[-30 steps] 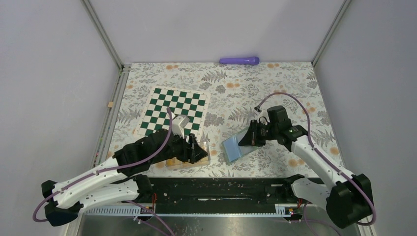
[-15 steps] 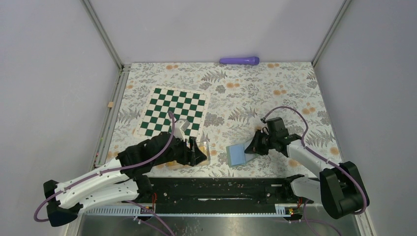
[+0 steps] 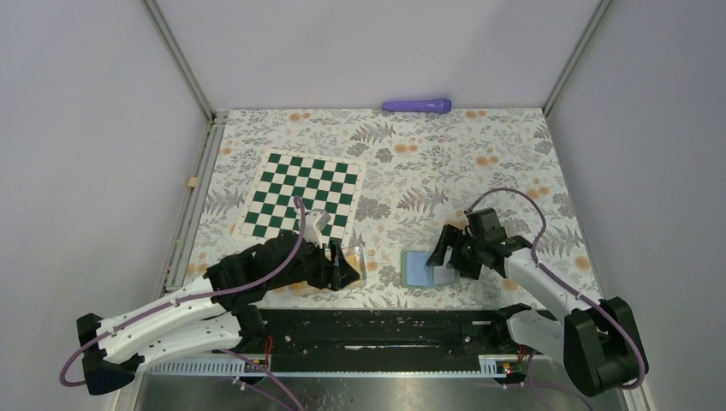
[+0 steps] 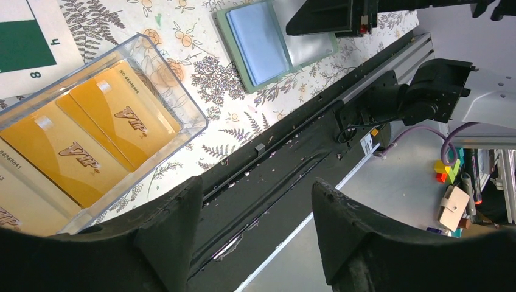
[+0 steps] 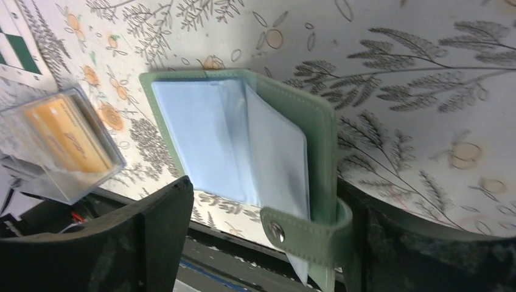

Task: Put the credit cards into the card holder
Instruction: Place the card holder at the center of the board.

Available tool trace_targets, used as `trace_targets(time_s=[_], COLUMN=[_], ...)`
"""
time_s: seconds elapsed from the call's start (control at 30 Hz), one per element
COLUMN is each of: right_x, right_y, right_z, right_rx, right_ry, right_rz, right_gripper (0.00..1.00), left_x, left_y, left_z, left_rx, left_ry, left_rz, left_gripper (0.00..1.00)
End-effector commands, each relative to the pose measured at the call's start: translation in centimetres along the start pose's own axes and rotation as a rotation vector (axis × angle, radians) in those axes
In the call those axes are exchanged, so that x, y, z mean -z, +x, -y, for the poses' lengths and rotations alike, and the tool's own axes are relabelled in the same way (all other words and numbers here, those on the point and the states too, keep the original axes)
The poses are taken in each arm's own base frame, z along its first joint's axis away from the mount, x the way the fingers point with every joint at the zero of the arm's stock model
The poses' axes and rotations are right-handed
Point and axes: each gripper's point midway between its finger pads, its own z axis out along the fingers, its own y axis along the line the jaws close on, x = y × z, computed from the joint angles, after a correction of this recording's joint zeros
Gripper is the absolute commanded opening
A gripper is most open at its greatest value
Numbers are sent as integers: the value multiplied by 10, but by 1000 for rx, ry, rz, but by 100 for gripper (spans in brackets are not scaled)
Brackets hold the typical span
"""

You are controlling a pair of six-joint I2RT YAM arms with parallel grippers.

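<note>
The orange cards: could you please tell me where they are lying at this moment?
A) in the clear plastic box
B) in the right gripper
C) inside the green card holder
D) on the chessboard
A: the orange cards lie inside the clear plastic box, while the open card holder shows only blue pockets.

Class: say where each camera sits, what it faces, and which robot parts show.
Top: above and behind, looking down on table; left arm, right arm show.
Left wrist: looks down at box, cards, holder; left claw at bottom.
Right wrist: looks down at open holder; right claw at bottom.
Wrist views share holder and box.
</note>
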Motion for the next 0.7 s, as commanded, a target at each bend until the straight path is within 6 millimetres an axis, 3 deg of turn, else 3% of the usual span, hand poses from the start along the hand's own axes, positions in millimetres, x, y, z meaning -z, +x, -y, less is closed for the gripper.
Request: trace_targets(time_s=[0.0,0.1,0.2,0.33,0.53,0.67], right_x=[21,40,59,73,67,55], right_y=[-14,-23,-31,-33,-19,-7], right_z=[9,12,12,1,-18,-36], right_rx=[44,88,131,175,184,192], right_ry=[91,142,182,161,64,2], right_rz=[75,124,164,150,53,5], right_gripper=[89,95,97,98,86,84], left_x=[1,0,-5,-15,-31,-35], left_y=[-7,-4,0,6,13,12], left_z=[0,-7,-11,-15,-13,-23], left_rx=[15,23,40,80,170,230], left_ry=[-7,-43,-61,-65,0,12], left_rz=[33,16,3,-23,-74,-82], left_gripper=[65,66,73,79,80,80])
